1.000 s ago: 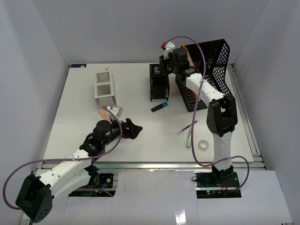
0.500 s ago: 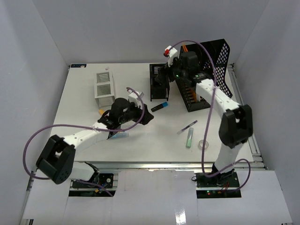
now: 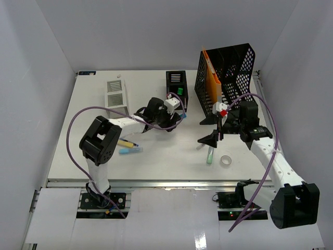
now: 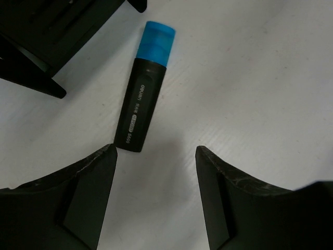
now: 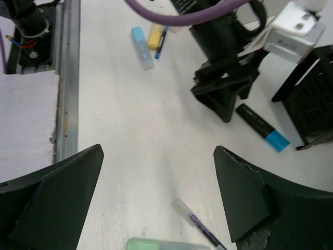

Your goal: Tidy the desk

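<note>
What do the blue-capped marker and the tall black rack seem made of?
The marker: likely plastic, matte black barrel with printed lettering, smooth blue cap. The rack: probably black-coated metal, judging by its thin perforated walls.

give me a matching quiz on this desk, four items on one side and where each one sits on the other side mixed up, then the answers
Things
1. blue-capped marker
2. orange folder
3. tape roll
4. light blue highlighter

Places
a. standing in the black mesh rack
b. just right of the green highlighter in the top view
c. on the desk beside a yellow marker
d. lying just ahead of the open left gripper

Pairs: 1-d, 2-a, 3-b, 4-c
</note>
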Motion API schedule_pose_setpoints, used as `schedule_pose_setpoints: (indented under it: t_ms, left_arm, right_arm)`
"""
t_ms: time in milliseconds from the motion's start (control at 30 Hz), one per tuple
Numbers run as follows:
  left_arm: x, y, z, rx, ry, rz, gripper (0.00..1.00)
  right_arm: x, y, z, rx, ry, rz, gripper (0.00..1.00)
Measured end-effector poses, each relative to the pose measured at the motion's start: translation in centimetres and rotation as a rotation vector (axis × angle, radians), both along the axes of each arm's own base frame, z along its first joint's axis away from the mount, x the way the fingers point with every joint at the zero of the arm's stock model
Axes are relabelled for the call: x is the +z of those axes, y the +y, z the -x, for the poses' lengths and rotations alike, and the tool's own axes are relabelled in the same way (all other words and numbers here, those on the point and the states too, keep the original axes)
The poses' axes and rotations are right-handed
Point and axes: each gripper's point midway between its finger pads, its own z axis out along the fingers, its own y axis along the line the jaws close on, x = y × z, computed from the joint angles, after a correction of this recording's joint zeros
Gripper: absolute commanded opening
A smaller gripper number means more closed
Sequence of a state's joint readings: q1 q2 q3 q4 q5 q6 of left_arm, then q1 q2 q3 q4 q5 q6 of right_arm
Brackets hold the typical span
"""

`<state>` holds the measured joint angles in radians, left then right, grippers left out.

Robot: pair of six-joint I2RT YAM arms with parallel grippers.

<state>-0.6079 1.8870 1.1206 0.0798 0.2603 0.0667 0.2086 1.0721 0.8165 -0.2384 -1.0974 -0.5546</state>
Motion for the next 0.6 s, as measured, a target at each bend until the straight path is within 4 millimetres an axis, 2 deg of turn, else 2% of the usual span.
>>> schedule_pose_setpoints:
  t_ms: [67,233,333,500,600]
  left_arm:
    - [-0.6,0.1,-0.8,0.006,-0.016,-0.028,0.72]
    - [-1.7,-0.4,-2.9,0.017,-0.044,-0.073,0.71]
    - [-1.9,-1.2,-4.3,0.015,-0.058,-0.081,0.62]
    - [-2.7,-1.9,-5.3,0.003,-0.058,-0.093,0.49]
    - [-2.7,-1.9,-5.3,-0.001,-0.057,-0.093,0.34]
  right_arm:
    - [-1.5,-0.5,0.7,0.005,0.046,-0.010,0.93]
    - [-0.6,-1.0,1.5,0.029,0.022,-0.050,0.93]
    - [-0.1,-1.2,1.8,0.039,0.004,-0.067,0.93]
    - [-0.1,-1.7,1.6,0.031,0.006,-0.079,0.93]
    - [0.0,-1.9,1.5,0.024,0.002,-0.083,0.93]
